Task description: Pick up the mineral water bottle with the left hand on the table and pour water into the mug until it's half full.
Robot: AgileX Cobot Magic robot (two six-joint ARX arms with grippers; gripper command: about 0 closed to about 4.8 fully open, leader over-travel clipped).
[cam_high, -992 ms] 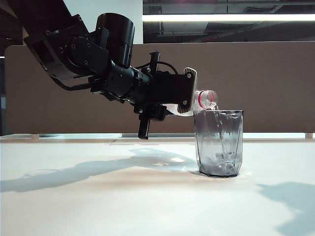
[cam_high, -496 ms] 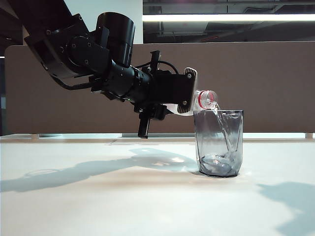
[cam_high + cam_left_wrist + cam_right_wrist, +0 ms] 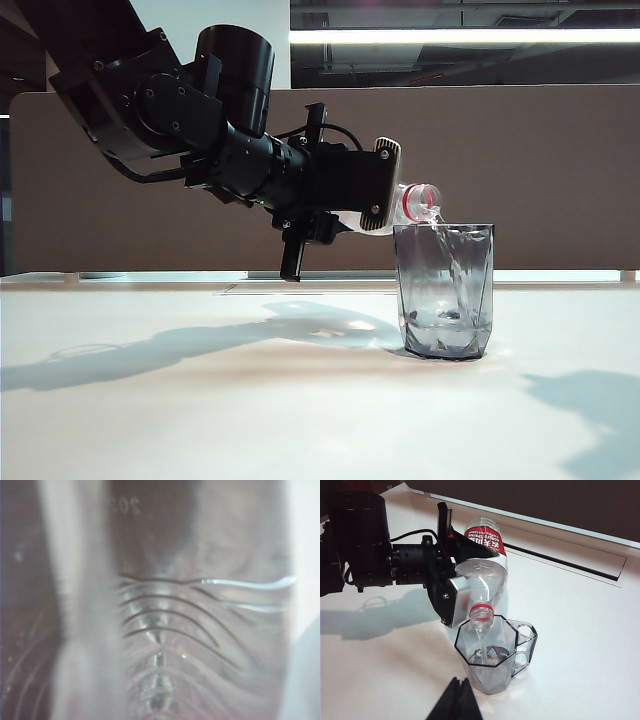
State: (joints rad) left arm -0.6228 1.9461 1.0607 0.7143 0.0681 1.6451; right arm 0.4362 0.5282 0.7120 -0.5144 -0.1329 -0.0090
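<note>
The mineral water bottle (image 3: 482,565) is being pinched around its body by the left claw (image 3: 451,587), tilted neck-down over the mug (image 3: 492,655) on the white table (image 3: 580,645), and a thin stream is being poured into it. The right claw (image 3: 456,700) is being kept pressed together near the mug. The thin, smooth plastic is being judged light and easily crushed, so a moderate mid-body grip is being advised

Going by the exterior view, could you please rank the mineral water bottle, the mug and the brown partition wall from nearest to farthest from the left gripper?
1. The mineral water bottle, clamped in the left gripper, tipped over the glass.
2. The mug, standing just below the bottle's mouth, on the table.
3. The brown partition wall, behind the table's far edge.
</note>
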